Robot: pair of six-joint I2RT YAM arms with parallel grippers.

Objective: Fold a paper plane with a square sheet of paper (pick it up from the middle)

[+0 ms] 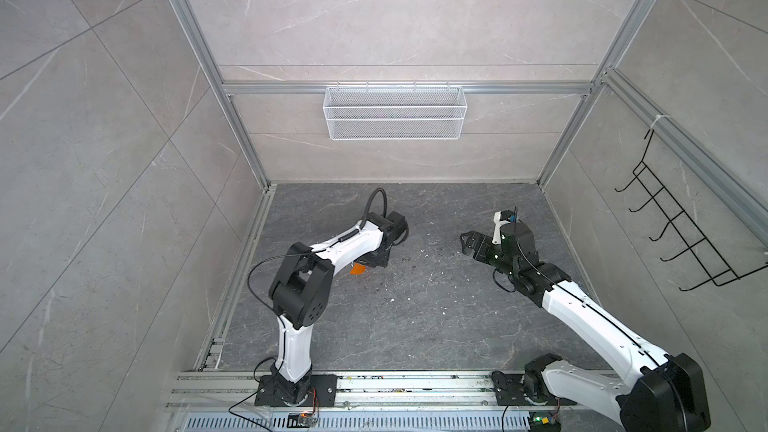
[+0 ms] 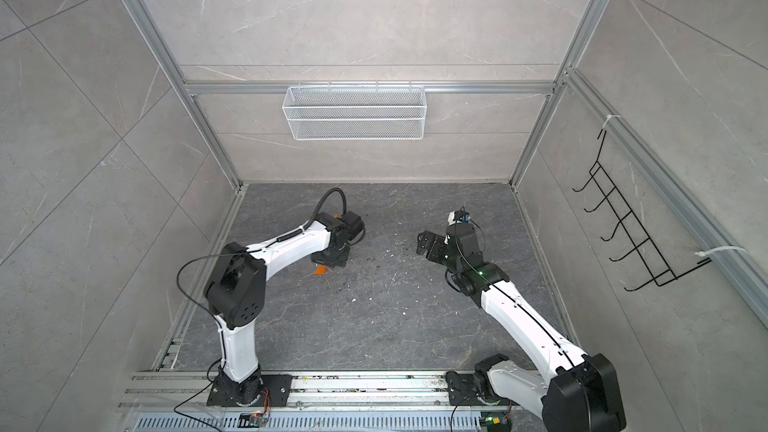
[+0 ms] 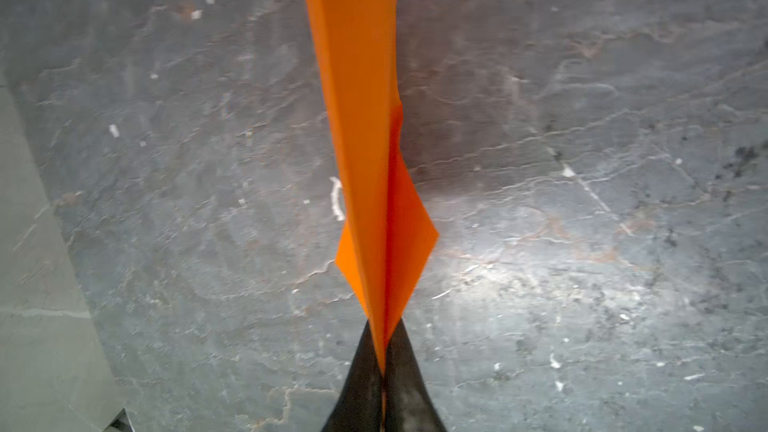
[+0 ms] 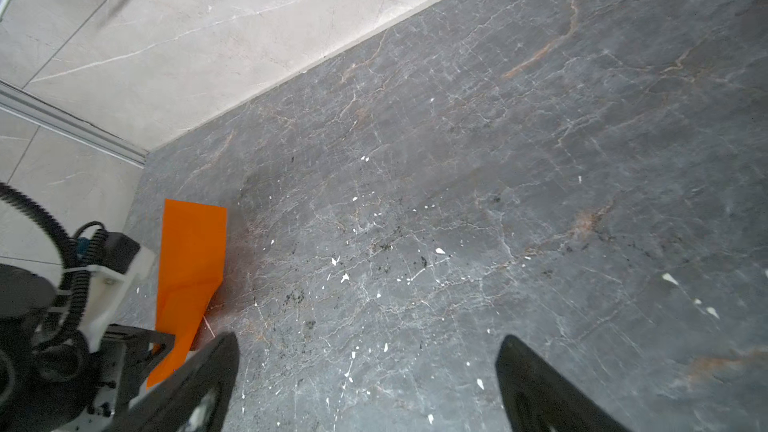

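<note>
Pinching the paper plane [image 3: 365,160] by its pointed end with the left gripper [image 3: 382,367], low over the tabletop [image 1: 415,326], long axis running straight out from the jaws, right gripper [image 4: 368,340] spread, empty, well apart rightward.

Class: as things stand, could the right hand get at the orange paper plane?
Probably yes: the right hand is open, bare table lies between, and the paper plane juts clear of the left hand gripping it.

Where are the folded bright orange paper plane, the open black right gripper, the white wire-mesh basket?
orange paper plane [image 3: 357,139]: left wrist view, broad folded face.
right gripper [image 4: 365,342]: right wrist view, midway between fingertips.
white wire-mesh basket [image 1: 395,130]: a top view, mesh wall.
</note>
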